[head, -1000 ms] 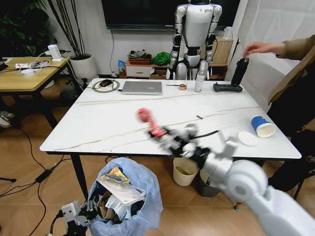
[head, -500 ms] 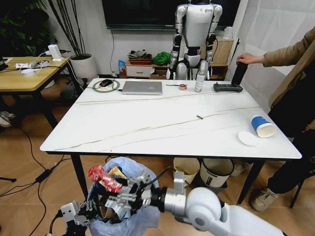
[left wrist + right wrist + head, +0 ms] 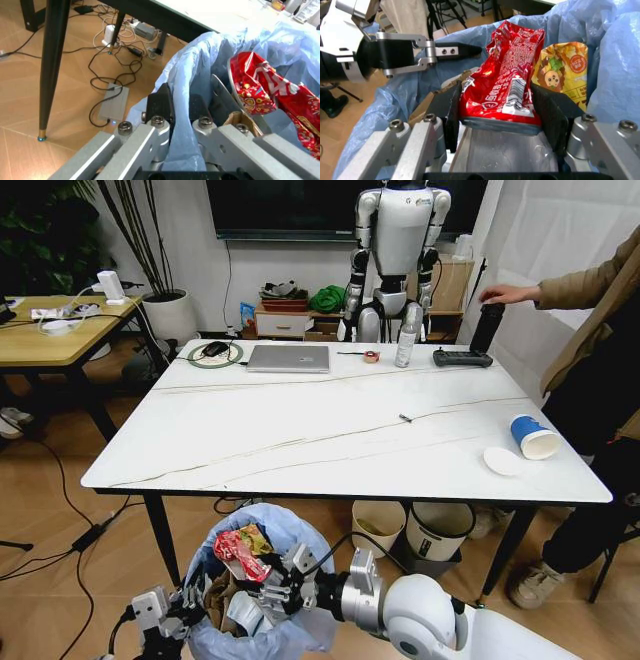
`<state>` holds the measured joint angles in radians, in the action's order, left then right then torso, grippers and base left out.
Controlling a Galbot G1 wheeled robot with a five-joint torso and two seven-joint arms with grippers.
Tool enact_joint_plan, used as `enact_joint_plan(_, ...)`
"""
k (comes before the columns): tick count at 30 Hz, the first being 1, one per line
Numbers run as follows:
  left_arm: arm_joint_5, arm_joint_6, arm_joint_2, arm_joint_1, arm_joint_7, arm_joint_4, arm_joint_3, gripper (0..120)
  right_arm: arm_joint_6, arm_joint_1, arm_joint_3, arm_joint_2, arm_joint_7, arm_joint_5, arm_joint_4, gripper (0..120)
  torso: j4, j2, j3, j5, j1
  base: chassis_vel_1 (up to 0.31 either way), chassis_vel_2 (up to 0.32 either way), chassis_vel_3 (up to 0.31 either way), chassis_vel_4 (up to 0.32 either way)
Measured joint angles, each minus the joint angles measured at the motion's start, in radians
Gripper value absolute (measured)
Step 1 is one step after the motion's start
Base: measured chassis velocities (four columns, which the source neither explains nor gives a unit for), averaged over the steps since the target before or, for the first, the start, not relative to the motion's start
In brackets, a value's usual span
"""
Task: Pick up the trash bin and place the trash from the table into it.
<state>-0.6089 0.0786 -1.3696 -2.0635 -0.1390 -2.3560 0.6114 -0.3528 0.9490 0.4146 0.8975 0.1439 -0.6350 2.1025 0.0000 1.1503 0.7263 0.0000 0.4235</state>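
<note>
The trash bin (image 3: pixel 262 620), lined with a puffy light-blue bag, hangs below the table's (image 3: pixel 250 440) front edge. My left gripper (image 3: pixel 165 612) is shut on its rim; the left wrist view shows that gripper (image 3: pixel 189 109) pinching the bag's (image 3: pixel 200 56) edge. My right gripper (image 3: pixel 272 583) is over the bin's mouth, opening around a red wrapper (image 3: pixel 240 552). In the right wrist view the wrapper (image 3: pixel 506 90) stands between the fingers (image 3: pixel 451 112), above a yellow snack pack (image 3: pixel 561 67). A blue paper cup (image 3: pixel 535 437) and a white lid (image 3: pixel 502 461) lie on the table's right end.
A silver laptop (image 3: pixel 288 358), a spray bottle (image 3: pixel 405 335) and a black remote (image 3: pixel 462 358) sit along the table's far side. A person's hand rests on a black bottle (image 3: pixel 487 327) at the far right. A cream bin (image 3: pixel 377 527) and a black-rimmed bin (image 3: pixel 437 530) stand under the table.
My right gripper carried the red wrapper from the table's front edge down to the bin's mouth, and it now sits lower in the bag. The person's hand came down onto the black bottle.
</note>
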Motion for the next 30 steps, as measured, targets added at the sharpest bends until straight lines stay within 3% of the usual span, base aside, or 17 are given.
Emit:
enact_joint_plan(2, -0.001, 0.0, 0.001, 0.0, 0.0, 0.0, 0.0, 0, 0.004, 0.002, -0.004, -0.002, 0.003, 0.007, 0.006, 47, 0.0, 0.0, 0.0, 0.0, 0.0, 0.0, 0.0, 0.0, 0.0)
enact_joint_plan(16, -0.002, -0.002, 0.004, 0.007, -0.003, 0.019, -0.005, 0, 0.03, 0.067, -0.171, -0.022, 0.017, -0.073, 0.1, 96, -0.0001, 0.0, 0.0, 0.0001, 0.0, 0.0, 0.0, 0.0, 0.0)
enact_joint_plan(23, -0.005, -0.007, 0.008, 0.005, -0.001, 0.042, -0.004, 0, 0.034, 0.056, -0.303, 0.021, -0.049, -0.135, 0.108, 100, 0.0, 0.0, 0.0, 0.0, 0.0, 0.0, 0.0, 0.0, 0.0)
enact_joint_plan(30, -0.008, -0.009, 0.007, 0.004, 0.001, 0.042, -0.004, 0, -0.129, -0.037, -0.449, 0.103, -0.269, -0.138, -0.023, 100, 0.0, 0.0, 0.0, 0.0, 0.0, 0.0, 0.0, 0.0, 0.0)
